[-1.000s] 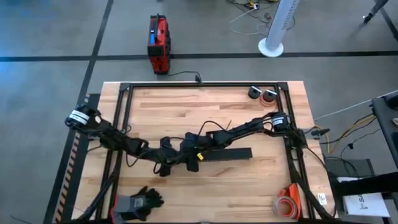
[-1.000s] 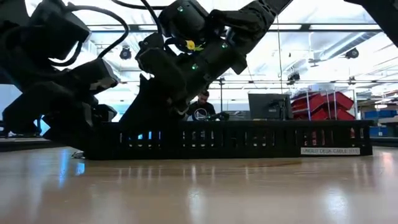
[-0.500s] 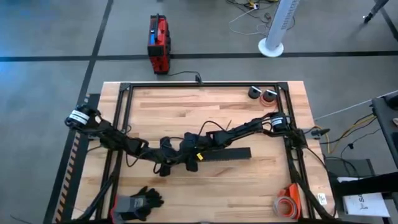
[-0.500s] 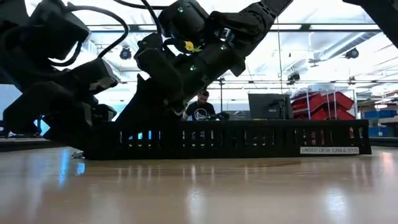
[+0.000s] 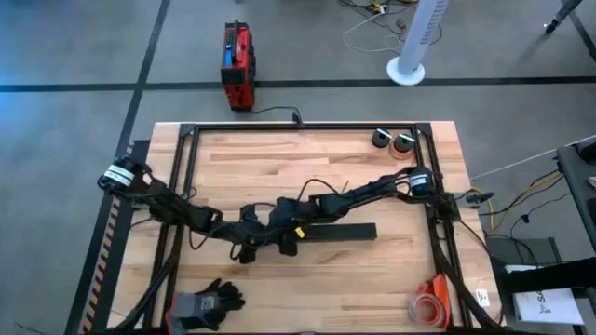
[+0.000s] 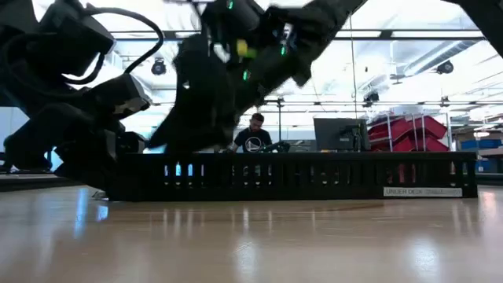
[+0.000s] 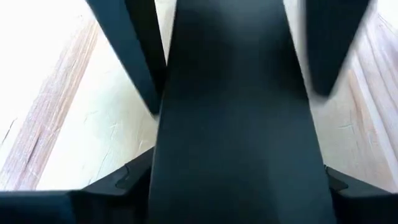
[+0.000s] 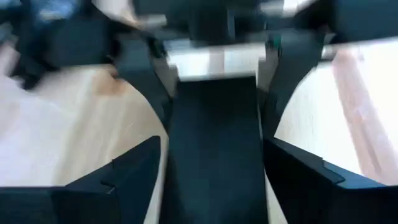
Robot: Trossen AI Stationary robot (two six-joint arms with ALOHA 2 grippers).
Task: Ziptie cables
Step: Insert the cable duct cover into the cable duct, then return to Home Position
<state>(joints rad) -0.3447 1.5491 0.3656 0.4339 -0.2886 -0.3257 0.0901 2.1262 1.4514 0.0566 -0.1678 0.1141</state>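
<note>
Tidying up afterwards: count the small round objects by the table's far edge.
2. A dark one and a paler, reddish one sit side by side near the far right corner of the table. Others could be hidden beneath the arms.

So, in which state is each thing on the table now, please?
Black slotted strip: lying flat on the table.
Left hand: at the strip's left end.
Right hand: at the same end.
Gloves: lying at the front edge.
Tape roll: lying flat.
Cables: running along the arms.
</note>
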